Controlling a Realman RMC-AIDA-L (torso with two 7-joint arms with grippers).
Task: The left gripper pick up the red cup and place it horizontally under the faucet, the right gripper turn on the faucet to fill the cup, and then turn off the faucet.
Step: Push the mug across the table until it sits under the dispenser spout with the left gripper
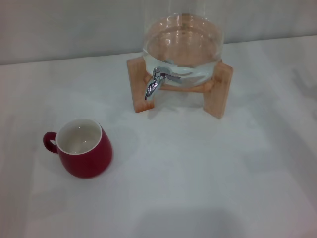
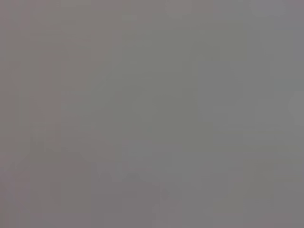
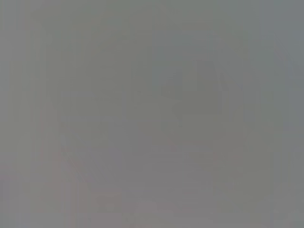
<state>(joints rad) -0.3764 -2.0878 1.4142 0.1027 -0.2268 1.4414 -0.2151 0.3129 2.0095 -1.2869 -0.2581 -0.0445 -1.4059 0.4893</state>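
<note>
Red cup point(image 1: 84, 148): upright on the white table point(image 1: 198, 178), nearest the camera, front-left; glossy, rounded, white inside, loop handle pointing left.
Faucet point(image 1: 154, 83): shiny chrome, well behind the cup, open tabletop between them.
Glass jar point(image 1: 182, 47): clear, on a wooden stand point(image 1: 220, 91).
Grippers: neither visible, state unknown.

I see a white counter point(image 1: 208, 188) filling most of the head view; behind it stands a plain pale grey wall point(image 1: 64, 29); light is soft, shadows faint.
</note>
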